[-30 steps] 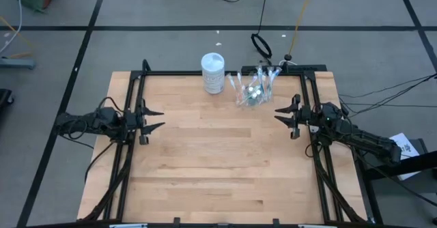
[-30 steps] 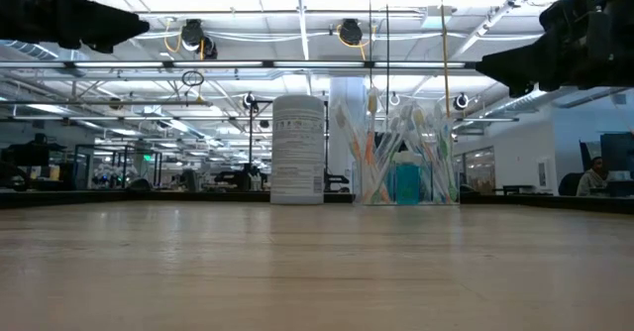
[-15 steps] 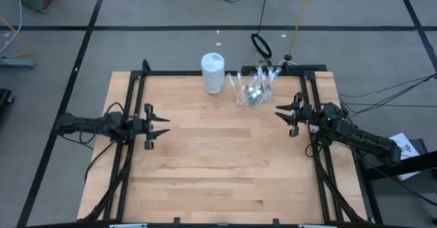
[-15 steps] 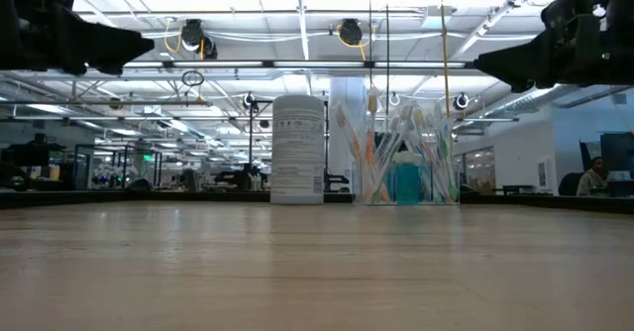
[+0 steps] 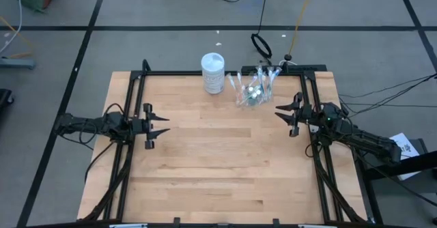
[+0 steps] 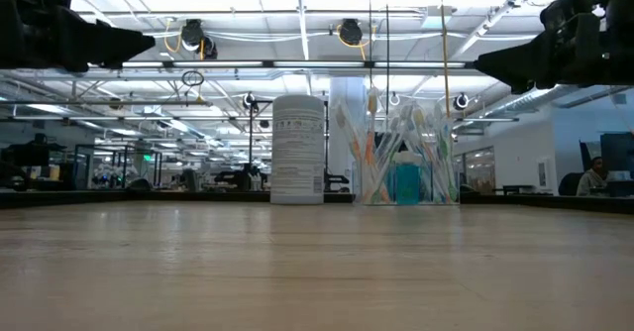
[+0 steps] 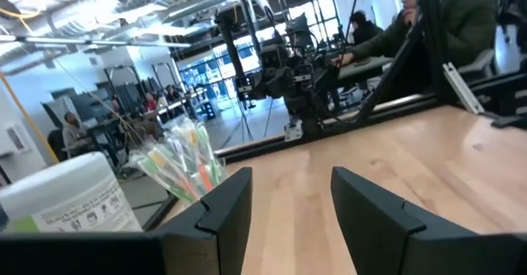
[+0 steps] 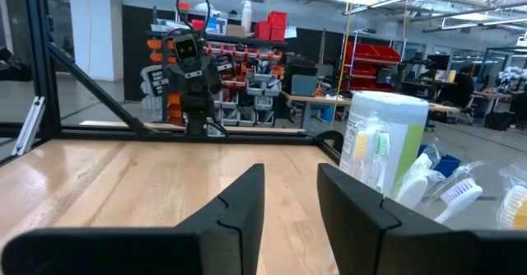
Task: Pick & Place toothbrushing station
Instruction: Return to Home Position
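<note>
- The left gripper (image 5: pixel 168 125) reaches farther in over the table (image 5: pixel 205 173) than a second ago, nearer its middle. In the high view it also sits a little closer to the picture's lower edge.
- The left arm (image 5: pixel 95 124) behind it stretches out longer and flatter.
- In the low view this gripper hangs lower than a second ago.
- The whole shift falls in the first half second.

Bare wooden table (image 5: pixel 218 166) ran open between the left gripper (image 5: pixel 167 125) and right gripper (image 5: pixel 277 112), which sat at opposite side edges. At the far edge, a white canister (image 5: pixel 213 73) and a clear organizer (image 5: pixel 251 95) of toothbrushes (image 5: pixel 265 76) just beside it blocked passage.
</note>
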### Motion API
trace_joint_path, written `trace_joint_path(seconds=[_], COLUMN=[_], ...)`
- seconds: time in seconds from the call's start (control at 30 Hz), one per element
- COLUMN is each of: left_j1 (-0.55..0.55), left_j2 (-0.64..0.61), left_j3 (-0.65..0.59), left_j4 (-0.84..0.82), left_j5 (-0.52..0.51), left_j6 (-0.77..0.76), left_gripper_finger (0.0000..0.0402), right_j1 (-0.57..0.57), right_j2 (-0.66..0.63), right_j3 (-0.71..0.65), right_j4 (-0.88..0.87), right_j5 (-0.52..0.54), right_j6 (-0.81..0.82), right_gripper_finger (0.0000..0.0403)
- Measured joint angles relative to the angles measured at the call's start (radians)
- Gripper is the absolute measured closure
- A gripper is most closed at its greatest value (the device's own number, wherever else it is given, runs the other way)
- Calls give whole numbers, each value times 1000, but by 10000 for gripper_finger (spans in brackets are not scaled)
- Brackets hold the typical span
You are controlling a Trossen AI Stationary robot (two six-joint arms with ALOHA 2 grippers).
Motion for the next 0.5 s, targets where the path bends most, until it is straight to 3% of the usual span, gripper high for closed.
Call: trace_joint_path(seconds=[0.5], left_j1=[0], left_j2=[0], left_j3=[0], left_j4=[4], left_j5=[0], left_j6=[43], left_gripper_finger=[229], right_j1=[0], right_j2=[0], right_j3=[0], right_j4=[0], right_j5=[0], right_j6=[0], right_gripper_finger=[298])
